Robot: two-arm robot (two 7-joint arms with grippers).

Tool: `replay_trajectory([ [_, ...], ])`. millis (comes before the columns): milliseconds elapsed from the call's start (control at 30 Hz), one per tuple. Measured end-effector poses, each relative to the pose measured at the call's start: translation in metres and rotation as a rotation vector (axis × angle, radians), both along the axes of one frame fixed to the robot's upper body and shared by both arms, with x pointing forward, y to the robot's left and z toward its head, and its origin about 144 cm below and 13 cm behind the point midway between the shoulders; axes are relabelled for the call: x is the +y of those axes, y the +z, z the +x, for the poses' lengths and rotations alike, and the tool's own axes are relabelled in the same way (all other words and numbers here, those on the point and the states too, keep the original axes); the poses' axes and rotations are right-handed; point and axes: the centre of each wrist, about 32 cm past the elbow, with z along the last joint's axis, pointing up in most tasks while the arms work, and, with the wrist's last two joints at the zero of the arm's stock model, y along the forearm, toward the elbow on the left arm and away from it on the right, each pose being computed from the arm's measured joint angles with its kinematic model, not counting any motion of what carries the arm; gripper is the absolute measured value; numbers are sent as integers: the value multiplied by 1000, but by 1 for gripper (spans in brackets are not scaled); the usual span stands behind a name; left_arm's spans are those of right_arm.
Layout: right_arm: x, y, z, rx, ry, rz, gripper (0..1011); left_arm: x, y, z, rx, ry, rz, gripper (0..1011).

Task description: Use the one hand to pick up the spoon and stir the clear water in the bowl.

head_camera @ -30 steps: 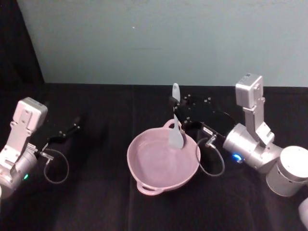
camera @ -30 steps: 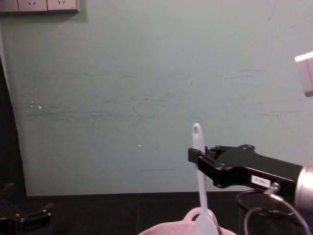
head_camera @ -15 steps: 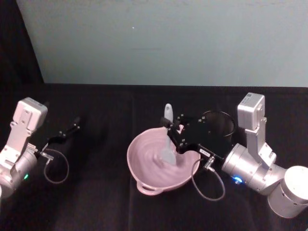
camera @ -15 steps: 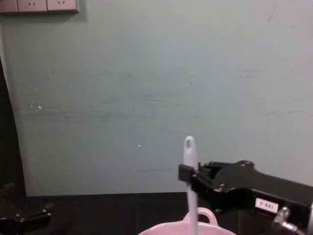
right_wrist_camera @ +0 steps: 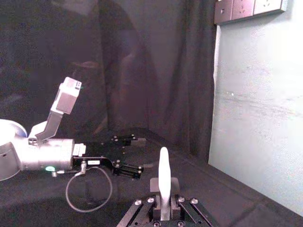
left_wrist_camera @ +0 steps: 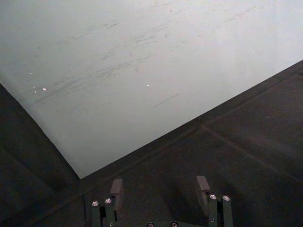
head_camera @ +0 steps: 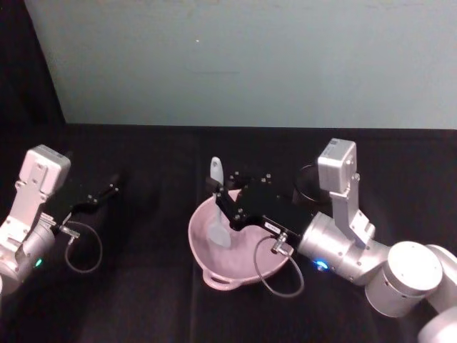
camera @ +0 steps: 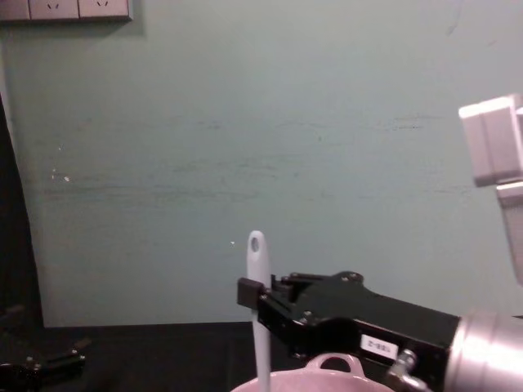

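Bowl [head_camera: 202, 251] sits mid-table on black cloth [head_camera: 143, 300]. The right gripper [head_camera: 220, 196] reaches over its left side; the left gripper [head_camera: 108, 189] sits parked far left, jaws apart. The spoon [head_camera: 220, 230] stands clamped in the right gripper, head dipped inside: pickup looks done, stirring seemingly underway, unfinished.

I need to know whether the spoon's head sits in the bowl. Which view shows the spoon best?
The head view: the white plastic spoon shows from tip to head, handle held by the right gripper, head down inside the pale pink round bowl. The chest and right wrist views catch its upright handle.
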Motion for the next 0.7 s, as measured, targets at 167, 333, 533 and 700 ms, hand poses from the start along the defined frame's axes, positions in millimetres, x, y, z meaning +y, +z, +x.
replay_trajectory([
  [167, 7, 1, 13, -18, -2, -5, 113, 0, 0, 0, 0, 0, 0, 1005],
  [333, 9, 2, 24, -49, -38, -33, 112, 0, 0, 0, 0, 0, 0, 1005],
  [533, 1, 6, 33, -72, -93, -42, 112, 0, 0, 0, 0, 0, 0, 1005],
  [700, -11, 9, 33, -80, -129, -46, 112, 0, 0, 0, 0, 0, 0, 1005],
])
